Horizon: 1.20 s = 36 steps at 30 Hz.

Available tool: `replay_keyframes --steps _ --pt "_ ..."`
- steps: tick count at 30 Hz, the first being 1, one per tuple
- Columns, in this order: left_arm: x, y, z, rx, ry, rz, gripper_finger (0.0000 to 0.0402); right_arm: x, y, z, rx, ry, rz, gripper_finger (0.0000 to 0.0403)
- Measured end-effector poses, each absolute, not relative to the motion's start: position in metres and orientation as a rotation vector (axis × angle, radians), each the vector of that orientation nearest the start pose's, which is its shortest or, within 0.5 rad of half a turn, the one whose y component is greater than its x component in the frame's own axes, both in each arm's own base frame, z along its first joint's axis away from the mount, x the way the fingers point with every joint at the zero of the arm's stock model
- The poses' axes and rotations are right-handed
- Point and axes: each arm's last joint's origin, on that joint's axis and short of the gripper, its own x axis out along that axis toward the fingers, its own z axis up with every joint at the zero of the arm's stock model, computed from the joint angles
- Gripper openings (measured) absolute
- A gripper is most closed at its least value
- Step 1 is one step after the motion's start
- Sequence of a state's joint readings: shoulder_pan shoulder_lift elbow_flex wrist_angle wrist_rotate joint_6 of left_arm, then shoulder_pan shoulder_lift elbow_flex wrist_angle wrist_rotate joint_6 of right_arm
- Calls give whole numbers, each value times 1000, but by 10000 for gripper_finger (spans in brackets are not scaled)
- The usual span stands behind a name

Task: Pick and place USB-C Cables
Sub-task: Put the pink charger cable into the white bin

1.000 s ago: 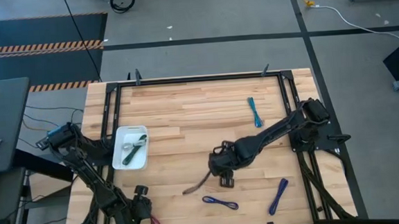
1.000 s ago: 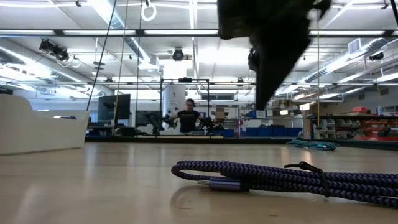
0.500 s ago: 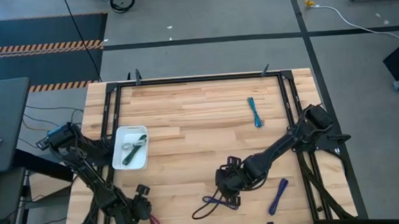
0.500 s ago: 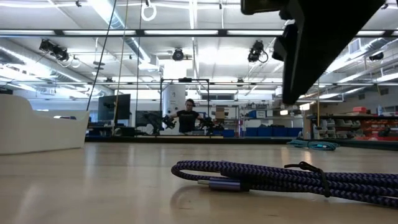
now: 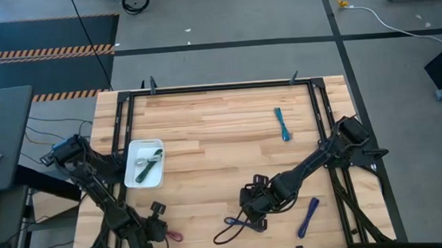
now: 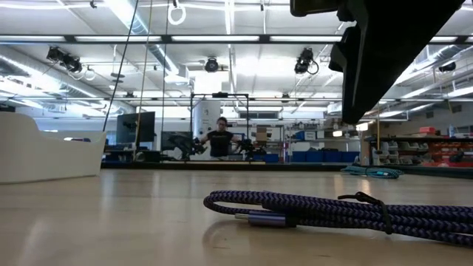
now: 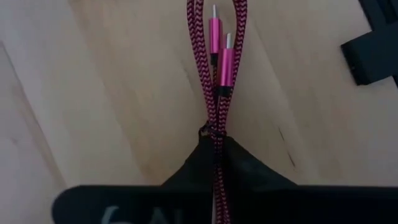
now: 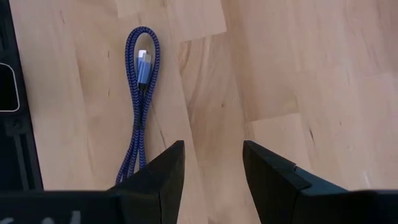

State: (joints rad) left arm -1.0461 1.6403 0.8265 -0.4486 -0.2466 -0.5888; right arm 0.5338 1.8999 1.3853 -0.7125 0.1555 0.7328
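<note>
right gripper (image 5: 255,212) sits low over the near-centre of the table (image 5: 222,139), fingers (image 8: 158,177) spread w/ a clear gap, nothing between them. wrist cam there shows the blue cable (image 8: 140,106) on the wood ahead of the fingers, not touching them. from above, a dark purple cable (image 5: 238,223) lies right at that gripper, and a loose dark loop trails out from it toward the near edge. same purple cable (image 6: 332,210) fills the foreground at table level, flat on the wood, gripper body hanging above it.

left gripper (image 5: 157,229) is down at the near-left corner, clamped on the pink cable (image 7: 217,74). the bundle runs straight out from between the fingers, both plugs visible side by side. from above only a short pink bit (image 5: 174,237) shows beside the gripper.

white tray (image 5: 131,164) on the left holds the green cable (image 5: 145,172) and a pale silver-white one (image 5: 150,154). teal cable (image 5: 282,124) lies alone far right, well apart from both arms. blue cable (image 5: 308,216) is near-right, just beside the right arm.

person stands far back in the room (image 6: 220,140).
</note>
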Motion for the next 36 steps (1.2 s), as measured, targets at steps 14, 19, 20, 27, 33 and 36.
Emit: replay_keyframes --steps 14,19,20,27,33,36 --pt "181 -222 204 325 1161 -66 17 330 190 194 186 1196 -81 168" --pt "189 -201 234 242 1194 249 18 330 190 194 184 1196 -80 168" --pt "190 -194 239 201 1214 343 18 330 190 194 184 1196 -80 168" --pt "187 -153 255 84 1275 727 16 330 189 194 165 1186 -86 168" --pt "177 -116 250 -12 1318 837 15 330 190 194 156 1182 -87 168" --pt "165 -99 247 -92 1329 894 15 330 190 194 155 1182 -87 168"
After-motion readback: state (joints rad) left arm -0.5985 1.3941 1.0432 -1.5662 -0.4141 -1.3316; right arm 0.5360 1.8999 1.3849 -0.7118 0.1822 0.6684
